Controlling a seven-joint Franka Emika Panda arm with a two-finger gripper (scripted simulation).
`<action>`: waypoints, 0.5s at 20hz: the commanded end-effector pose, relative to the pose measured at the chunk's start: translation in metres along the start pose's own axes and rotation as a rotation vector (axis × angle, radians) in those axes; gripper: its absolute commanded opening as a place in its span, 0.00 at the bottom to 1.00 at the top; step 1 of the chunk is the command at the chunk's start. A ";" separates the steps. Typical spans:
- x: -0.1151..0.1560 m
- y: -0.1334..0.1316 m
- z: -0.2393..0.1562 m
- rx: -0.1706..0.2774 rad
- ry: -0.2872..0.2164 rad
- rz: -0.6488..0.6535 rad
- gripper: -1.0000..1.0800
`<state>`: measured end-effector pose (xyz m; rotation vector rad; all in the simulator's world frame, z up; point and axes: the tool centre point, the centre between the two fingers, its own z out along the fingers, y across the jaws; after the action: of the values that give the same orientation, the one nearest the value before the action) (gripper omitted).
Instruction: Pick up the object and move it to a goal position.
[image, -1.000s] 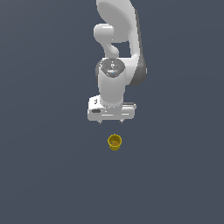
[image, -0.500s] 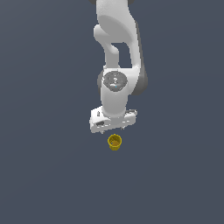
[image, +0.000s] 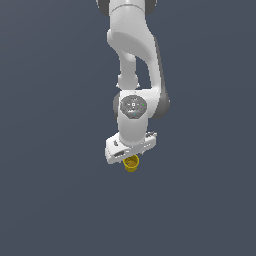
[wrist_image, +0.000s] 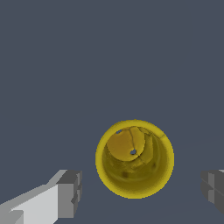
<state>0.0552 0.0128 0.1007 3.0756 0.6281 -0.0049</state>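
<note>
The mustard-yellow cup (image: 131, 164) stands upright on the dark grey floor, its upper part hidden behind my white gripper (image: 131, 156) in the exterior view. In the wrist view the cup (wrist_image: 134, 159) shows its hollow inside and wide rim, lying between my two grey fingertips (wrist_image: 70, 194). My gripper (wrist_image: 142, 192) is open, with one pad on each side of the cup and a gap to each. It touches nothing.
The flat dark grey floor (image: 55, 200) spreads all around. My white arm (image: 135, 60) rises from the gripper toward the top of the exterior view.
My gripper has come down and turned a little, from well above the cup to right over it, so its fingers now flank the cup. The cup has not moved.
</note>
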 end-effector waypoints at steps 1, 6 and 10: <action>0.003 0.000 0.003 0.001 0.003 -0.020 0.96; 0.003 0.000 0.004 0.002 0.002 -0.021 0.96; 0.003 0.000 0.013 0.002 0.003 -0.022 0.96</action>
<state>0.0589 0.0139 0.0918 3.0705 0.6621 0.0004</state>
